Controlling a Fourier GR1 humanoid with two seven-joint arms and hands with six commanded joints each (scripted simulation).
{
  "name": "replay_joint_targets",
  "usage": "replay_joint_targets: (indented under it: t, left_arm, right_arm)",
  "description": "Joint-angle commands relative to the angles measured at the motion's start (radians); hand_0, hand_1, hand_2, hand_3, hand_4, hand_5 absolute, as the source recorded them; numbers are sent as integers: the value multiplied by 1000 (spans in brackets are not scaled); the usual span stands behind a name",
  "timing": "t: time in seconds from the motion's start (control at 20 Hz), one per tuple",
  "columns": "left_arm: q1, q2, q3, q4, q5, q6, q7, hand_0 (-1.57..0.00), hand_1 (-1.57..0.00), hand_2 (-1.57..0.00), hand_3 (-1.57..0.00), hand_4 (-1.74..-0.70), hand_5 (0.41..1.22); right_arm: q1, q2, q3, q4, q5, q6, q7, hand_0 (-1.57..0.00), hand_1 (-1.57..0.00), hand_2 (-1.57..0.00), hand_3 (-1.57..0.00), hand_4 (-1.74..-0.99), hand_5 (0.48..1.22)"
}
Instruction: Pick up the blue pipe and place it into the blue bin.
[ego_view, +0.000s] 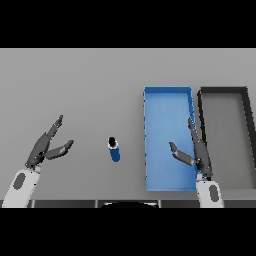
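Note:
The blue pipe (114, 149) stands on end on the grey table, its dark ring-shaped end facing up, left of the blue bin (168, 102). The blue bin is a long rectangular tray right of centre. My right hand (198, 150) is open over the blue bin, fingers straight and pointing away, thumb spread to the left. It does not touch the pipe. My left hand (46, 145) is open over the table to the left of the pipe, with bare table between them.
A dark grey bin (248, 135) stands directly right of the blue bin, side by side with it. The grey table (80, 85) stretches behind and to the left of the pipe.

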Motion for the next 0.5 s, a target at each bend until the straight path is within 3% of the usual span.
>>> replay_joint_targets:
  t: [0.0, 0.1, 0.45]
  left_arm:
    - [12, 27, -1, -20, 9, -24, 4, 1, 1, 1, 1, -989, 573]
    - [38, 59, -30, -62, 6, -73, 9, 1, 1, 1, 1, -1026, 549]
    - [32, -12, -195, -142, -80, -116, 132, 1, 1, 1, 1, -1137, 464]
  right_arm:
    - [-4, 1, 4, 4, 14, -8, -2, 1, 1, 1, 1, -1181, 619]
    - [-5, 3, 5, 2, 7, -2, -4, 1, 1, 1, 1, -1179, 616]
    - [-2, -2, 1, -2, -5, 9, 14, 1, 1, 1, 1, -1189, 619]
